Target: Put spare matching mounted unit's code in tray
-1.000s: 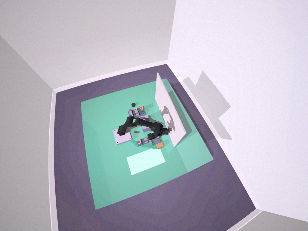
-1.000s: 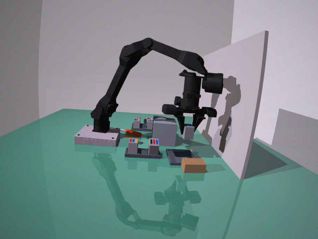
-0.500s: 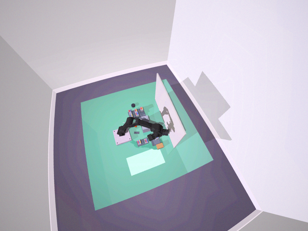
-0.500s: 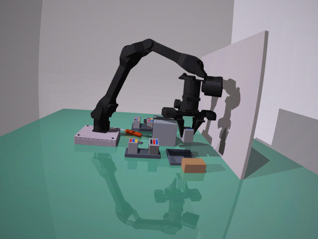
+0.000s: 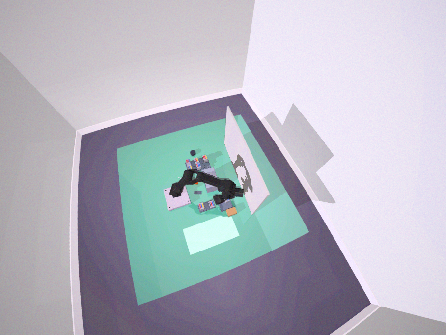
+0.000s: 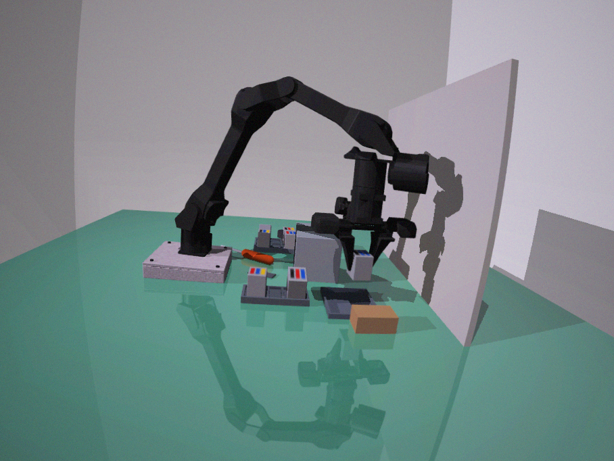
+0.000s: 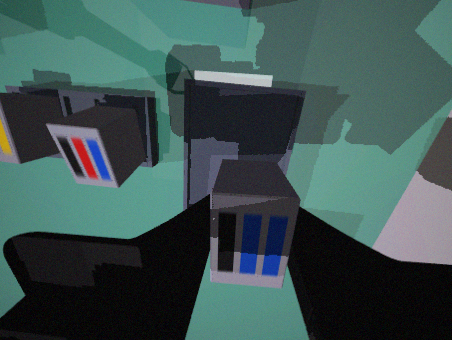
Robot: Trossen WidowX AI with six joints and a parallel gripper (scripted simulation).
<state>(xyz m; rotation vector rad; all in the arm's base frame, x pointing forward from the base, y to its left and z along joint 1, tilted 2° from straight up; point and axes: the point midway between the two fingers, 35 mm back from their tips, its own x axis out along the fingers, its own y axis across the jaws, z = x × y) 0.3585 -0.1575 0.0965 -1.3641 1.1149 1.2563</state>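
Note:
My gripper (image 6: 362,263) (image 7: 246,201) is shut on a grey spare (image 6: 360,272) (image 7: 251,265) with black, blue, blue stripes on top. It holds the spare upright, raised above the table. The dark grey tray (image 6: 337,315) (image 7: 187,150) lies beyond it in the wrist view, with no spare seen in it. A near rack (image 6: 275,301) holds a red-blue-yellow spare (image 6: 256,285) and a black-red-blue spare (image 6: 297,287) (image 7: 82,155). A far rack (image 6: 272,249) holds other striped spares. A large grey block (image 6: 316,257), perhaps the mounted unit, shows no readable code.
An orange block (image 5: 231,211) (image 6: 374,320) stands beside the tray. A tall pale panel (image 5: 245,158) (image 6: 481,173) stands close to the wrist. An orange-handled screwdriver (image 6: 257,256) lies by the robot base (image 6: 186,272). A dark round object (image 5: 192,152) is near the far rack.

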